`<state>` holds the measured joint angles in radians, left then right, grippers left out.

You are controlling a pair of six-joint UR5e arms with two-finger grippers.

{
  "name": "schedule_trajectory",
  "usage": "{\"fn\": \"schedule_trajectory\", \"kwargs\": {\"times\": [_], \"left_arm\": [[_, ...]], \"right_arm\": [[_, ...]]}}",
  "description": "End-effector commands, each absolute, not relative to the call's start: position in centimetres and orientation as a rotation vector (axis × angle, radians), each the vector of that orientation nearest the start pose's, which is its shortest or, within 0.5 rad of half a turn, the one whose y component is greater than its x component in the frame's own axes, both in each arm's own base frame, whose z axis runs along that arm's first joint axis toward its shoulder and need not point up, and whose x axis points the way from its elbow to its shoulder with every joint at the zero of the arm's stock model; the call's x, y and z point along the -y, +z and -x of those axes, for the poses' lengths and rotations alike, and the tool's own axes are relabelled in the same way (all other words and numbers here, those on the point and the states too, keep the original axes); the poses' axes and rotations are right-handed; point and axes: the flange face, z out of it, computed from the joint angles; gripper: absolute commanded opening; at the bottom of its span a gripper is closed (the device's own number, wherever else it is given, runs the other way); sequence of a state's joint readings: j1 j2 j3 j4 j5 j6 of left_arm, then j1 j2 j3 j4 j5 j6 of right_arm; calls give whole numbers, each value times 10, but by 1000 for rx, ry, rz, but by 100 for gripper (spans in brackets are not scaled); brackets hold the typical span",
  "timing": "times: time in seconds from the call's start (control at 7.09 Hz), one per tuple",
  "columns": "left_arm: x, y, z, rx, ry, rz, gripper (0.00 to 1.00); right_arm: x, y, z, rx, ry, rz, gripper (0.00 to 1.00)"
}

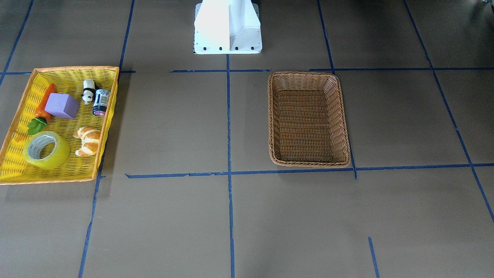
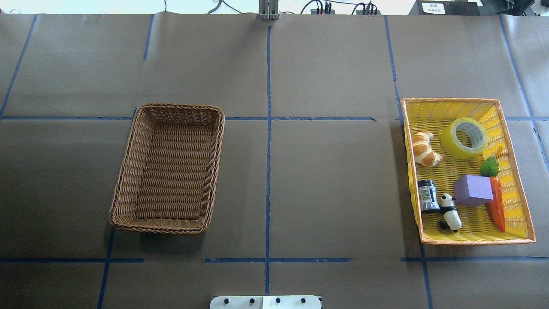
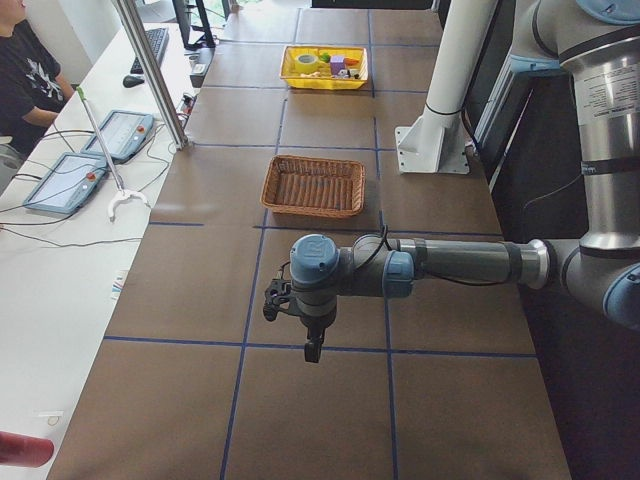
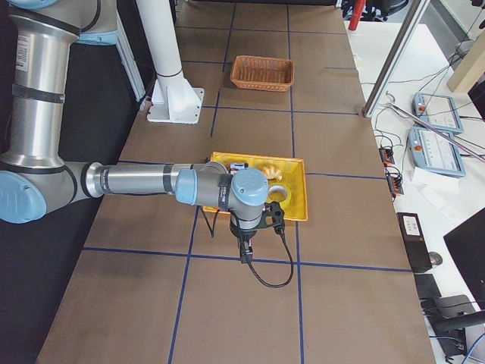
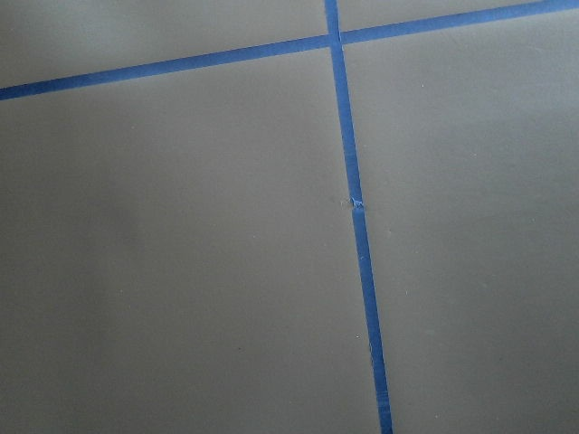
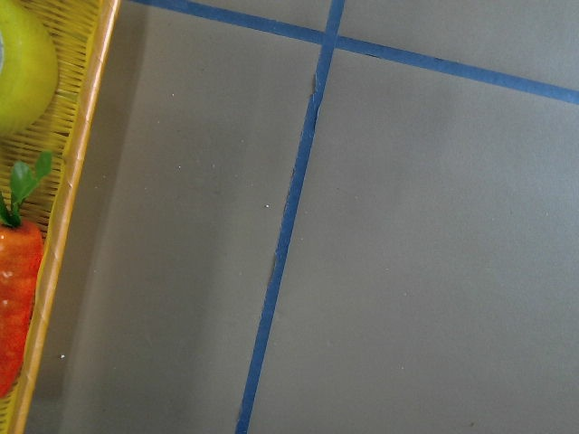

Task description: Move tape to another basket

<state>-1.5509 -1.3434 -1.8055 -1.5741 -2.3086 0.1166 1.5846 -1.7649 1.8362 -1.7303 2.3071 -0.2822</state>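
Currently left gripper [image 3: 313, 350] and right gripper [image 4: 245, 254] hang pointing down over table [image 2: 326, 193], reached out level; cannot tell whether clenched. Tape [image 2: 452, 143] lies in yellow tray [image 2: 450, 100] beside croissant [image 2: 424, 149]; basket [image 2: 180, 105] well apart.

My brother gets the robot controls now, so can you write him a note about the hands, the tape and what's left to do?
The left hand hangs over bare table; whether it is open or shut cannot be told, as it shows only in a side view.
The right hand hangs over the table just beside the yellow tray; its state cannot be told either.
The tape lies in the tray next to the croissant.
The basket has nothing in it.
Done: nothing yet; the tape is untouched.
Left: grasp the tape, likely with the right hand, carry it over and put it in the basket.
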Motion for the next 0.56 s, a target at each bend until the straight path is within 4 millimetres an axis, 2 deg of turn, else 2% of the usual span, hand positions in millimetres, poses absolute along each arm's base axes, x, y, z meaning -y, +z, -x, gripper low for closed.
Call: {"fn": "schedule_trajectory", "kwargs": {"times": [0.0, 0.42], "left_arm": [[398, 648, 58, -737, 133, -40, 100], [398, 649, 58, -737, 133, -40, 100]], "right_arm": [[403, 632, -72, 741, -225, -29, 100], [417, 616, -70, 731, -274, -146, 100]]}}
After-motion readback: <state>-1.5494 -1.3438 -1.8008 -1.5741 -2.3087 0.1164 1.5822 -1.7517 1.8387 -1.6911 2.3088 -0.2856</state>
